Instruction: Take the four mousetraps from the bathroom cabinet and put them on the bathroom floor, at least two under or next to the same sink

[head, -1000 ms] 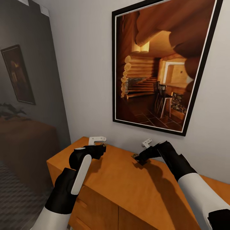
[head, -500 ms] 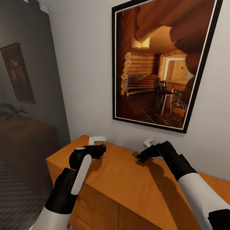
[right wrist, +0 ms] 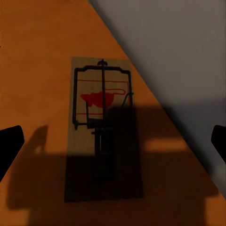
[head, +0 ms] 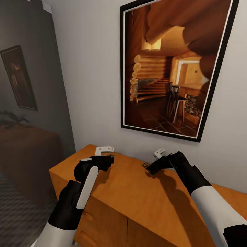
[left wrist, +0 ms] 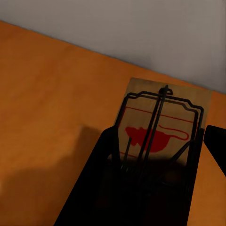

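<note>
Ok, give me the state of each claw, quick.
Left claw: closed on a mousetrap at the cabinet top.
Right claw: open, fingers wide of a mousetrap lying flat, not holding it.

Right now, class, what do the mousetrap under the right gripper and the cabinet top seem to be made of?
Mousetrap: a flat pale wooden board, matt, with faint grain, carrying thin dark wire parts, probably metal, and a red printed mark. Cabinet: orange-brown wood or veneer, smooth with a soft sheen.
</note>
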Robot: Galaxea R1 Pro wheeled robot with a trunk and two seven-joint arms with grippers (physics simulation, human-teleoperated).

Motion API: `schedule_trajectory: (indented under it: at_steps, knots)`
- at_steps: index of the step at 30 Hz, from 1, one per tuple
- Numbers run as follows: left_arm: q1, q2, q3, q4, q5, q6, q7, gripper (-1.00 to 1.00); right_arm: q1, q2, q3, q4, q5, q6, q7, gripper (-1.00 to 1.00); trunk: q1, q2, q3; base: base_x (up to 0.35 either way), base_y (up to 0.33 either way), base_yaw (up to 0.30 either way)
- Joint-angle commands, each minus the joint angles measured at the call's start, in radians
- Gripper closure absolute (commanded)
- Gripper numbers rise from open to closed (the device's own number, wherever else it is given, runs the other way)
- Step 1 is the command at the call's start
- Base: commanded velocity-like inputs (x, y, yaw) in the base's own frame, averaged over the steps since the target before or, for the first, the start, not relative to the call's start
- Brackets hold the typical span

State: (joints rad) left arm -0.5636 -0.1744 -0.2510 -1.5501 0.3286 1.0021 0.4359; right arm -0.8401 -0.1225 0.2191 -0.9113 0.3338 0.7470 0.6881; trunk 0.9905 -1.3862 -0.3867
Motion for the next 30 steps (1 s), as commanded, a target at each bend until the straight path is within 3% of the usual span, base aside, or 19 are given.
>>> schedule_trajectory:
  at_steps: [1,4,25,30]
  knots:
    - [-0.001,0.000,-0.001,-0.001,0.010,0.003,0.011,1.00,-0.001,-0.001,0.002,-0.001,0.010,0.001,0.009,-1.00,0.000,-0.001,-0.001,0.000,0.000,0.000]
    - [-0.001,0.000,-0.001,-0.001,0.010,0.003,0.011,1.00,-0.001,0.000,0.002,-0.001,0.010,0.001,0.009,-1.00,0.000,-0.001,-0.001,0.000,0.000,0.000]
    - [-0.001,0.000,-0.026,-0.001,0.010,0.001,0.011,1.00,-0.001,0.000,0.002,-0.001,0.011,0.000,0.010,-1.00,0.081,-0.148,-0.067,0.000,0.000,0.000]
    - [-0.001,0.000,-0.027,-0.001,0.010,0.001,0.011,1.00,-0.001,0.000,0.002,-0.001,0.011,0.000,0.010,-1.00,0.081,-0.148,-0.067,0.000,0.000,0.000]
